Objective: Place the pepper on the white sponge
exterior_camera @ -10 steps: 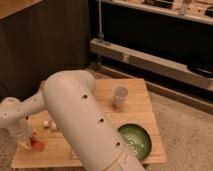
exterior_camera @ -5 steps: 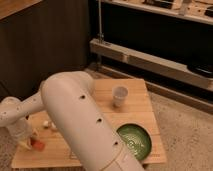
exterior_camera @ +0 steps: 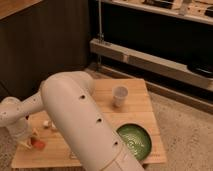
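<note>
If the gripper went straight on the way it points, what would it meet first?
The gripper points downward at the near-left corner of the wooden table; probably the pepper at its tip first, otherwise the tabletop. Depth is unclear.

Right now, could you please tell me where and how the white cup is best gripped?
Probably at its rim, coming from above: the white cup stands upright, mouth open upward, apart from the green bowl. The gripper is at the near-left corner of the wooden table, by the pepper.
</note>
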Robot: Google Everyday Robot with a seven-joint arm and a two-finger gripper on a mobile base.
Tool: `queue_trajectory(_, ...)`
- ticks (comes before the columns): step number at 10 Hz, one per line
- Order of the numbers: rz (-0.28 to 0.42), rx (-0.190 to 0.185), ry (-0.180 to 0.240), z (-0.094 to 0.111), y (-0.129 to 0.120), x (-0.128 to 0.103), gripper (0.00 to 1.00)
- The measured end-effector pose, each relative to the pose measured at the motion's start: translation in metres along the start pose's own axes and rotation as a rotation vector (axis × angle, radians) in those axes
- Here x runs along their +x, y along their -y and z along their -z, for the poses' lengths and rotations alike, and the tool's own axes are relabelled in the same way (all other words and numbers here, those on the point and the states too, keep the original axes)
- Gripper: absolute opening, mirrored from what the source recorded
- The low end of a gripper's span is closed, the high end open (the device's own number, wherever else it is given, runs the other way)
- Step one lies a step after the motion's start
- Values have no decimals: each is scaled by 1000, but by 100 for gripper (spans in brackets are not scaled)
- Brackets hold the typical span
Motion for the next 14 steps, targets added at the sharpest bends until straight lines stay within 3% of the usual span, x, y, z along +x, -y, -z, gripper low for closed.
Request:
queue_trajectory(2,-22,-8,-58,22,-5,-4,0)
queue_trajectory(3,-28,-12,-109,51,-3,-4,0)
queue_trajectory(7,-50,-27,-228,140,-1,-6,0)
queue_trajectory(8,-59,-31,-245,154,-3,-11,0)
queue_trajectory(10,-78,-31,-263,169,-7,-33,0)
queue_trajectory(14,-132,-26,-277,159,-15,-98,0)
